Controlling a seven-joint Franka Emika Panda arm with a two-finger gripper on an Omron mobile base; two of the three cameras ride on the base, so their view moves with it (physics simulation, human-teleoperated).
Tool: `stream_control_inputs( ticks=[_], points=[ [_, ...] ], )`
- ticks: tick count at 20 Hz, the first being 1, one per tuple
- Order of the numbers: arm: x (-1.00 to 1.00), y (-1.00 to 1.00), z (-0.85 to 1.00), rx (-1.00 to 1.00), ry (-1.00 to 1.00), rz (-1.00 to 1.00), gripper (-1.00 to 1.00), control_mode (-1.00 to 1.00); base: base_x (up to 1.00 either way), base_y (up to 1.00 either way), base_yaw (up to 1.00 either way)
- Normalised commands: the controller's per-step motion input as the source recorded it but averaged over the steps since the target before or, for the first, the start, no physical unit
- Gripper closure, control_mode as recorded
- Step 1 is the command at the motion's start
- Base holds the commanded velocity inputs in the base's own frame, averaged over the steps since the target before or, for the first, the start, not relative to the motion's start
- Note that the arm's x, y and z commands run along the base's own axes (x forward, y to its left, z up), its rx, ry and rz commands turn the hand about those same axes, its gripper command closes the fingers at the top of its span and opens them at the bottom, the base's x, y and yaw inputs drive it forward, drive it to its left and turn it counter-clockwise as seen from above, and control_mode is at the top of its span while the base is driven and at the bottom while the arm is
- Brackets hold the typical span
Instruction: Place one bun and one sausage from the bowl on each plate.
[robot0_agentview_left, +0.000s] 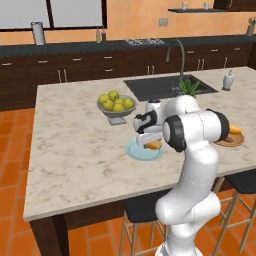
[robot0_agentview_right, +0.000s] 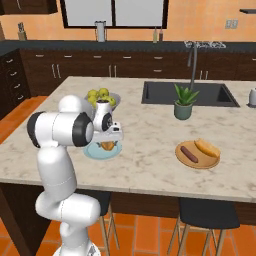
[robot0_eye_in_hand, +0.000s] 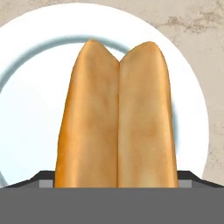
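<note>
Hand view looks down on a split bun (robot0_eye_in_hand: 117, 118) lying on a white plate (robot0_eye_in_hand: 30, 113) with a pale blue ring; end effector (robot0_agentview_left: 150, 142) hangs just over that plate, jaws spread wide with the bun between them, contact unclear; fruit bowl (robot0_agentview_left: 117, 111) sits just behind the plate on the island (robot0_agentview_left: 75, 150); wooden plate (robot0_agentview_right: 197, 155), well apart from it, carries a second bun (robot0_agentview_right: 207, 147) and a sausage (robot0_agentview_right: 189, 153).

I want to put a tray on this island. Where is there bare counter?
Bare marble lies left of the fruit bowl and pale plate, and between that plate and the wooden plate. It is crowded around the gripper, sink and potted plant.
</note>
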Motion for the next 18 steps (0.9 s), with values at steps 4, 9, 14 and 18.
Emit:
stream_control_inputs(
  ticks=[4,9,14,18],
  points=[
    [0.08,0.00,-0.03,0.00,-0.08,0.00,1.00,-1.00,0.00,0.00,0.00],
    [0.00,0.03,-0.03,0.00,-0.05,0.00,-1.00,-1.00,0.00,0.00,0.00],
    [0.08,0.00,0.00,0.00,-0.01,0.00,-1.00,-1.00,0.00,0.00,0.00],
    [0.02,0.00,0.18,-0.02,-0.04,0.00,-1.00,-1.00,0.00,0.00,0.00]
  ],
)
